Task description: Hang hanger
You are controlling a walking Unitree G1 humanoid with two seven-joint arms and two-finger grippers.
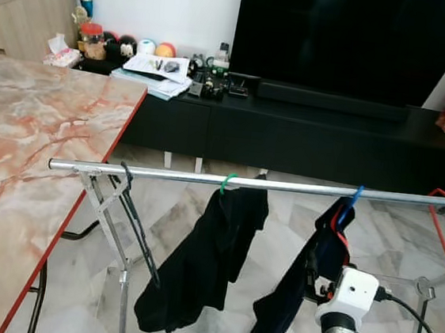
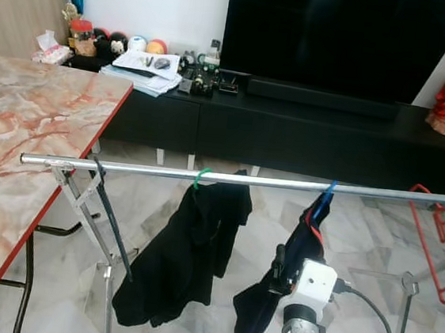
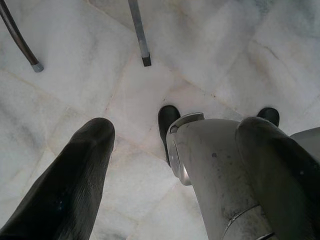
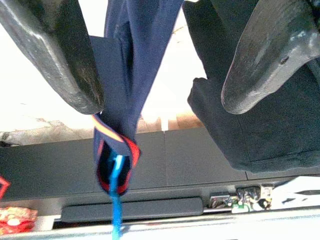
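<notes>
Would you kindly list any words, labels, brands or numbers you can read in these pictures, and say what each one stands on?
No text can be read.
Papers on the black TV cabinet: print too small to read.
Jar beside the papers: label blurred.
Small devices by the TV: markings too small.
Wrist camera housing on the right arm: no marking shows.
</notes>
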